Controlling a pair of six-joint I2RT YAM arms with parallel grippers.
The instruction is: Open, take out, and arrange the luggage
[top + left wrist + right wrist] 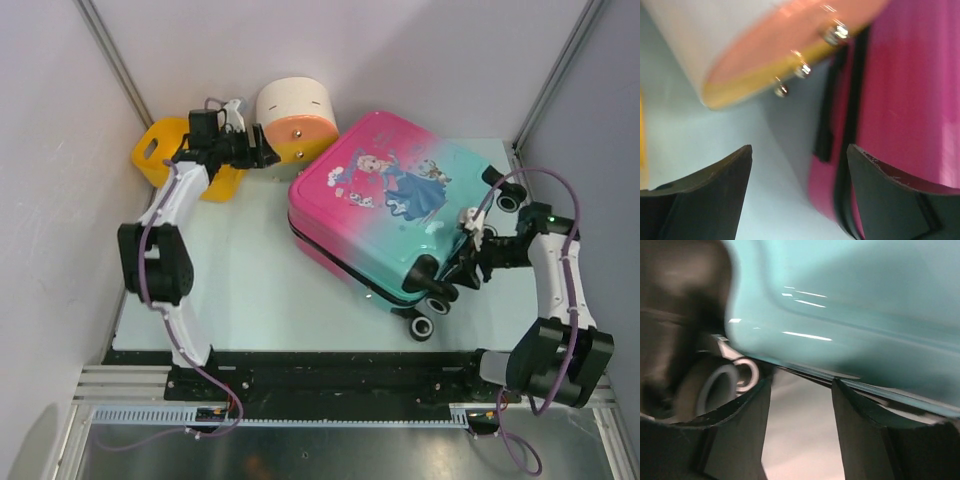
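Teal-to-pink luggage (390, 200), zipped shut, centre-right of the top view; my right gripper sits at its zip edge, my left gripper (799, 150) by the round container, both parted and empty: opening step, next requiring a pinch on the puller.

Top view looks down; both wrist views press close on luggage (385, 215)

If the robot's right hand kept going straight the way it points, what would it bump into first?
Most likely the suitcase: the right hand points at the lower edge of its teal shell, beside a wheel. The open fingers have only table between them; how near it is I cannot tell.
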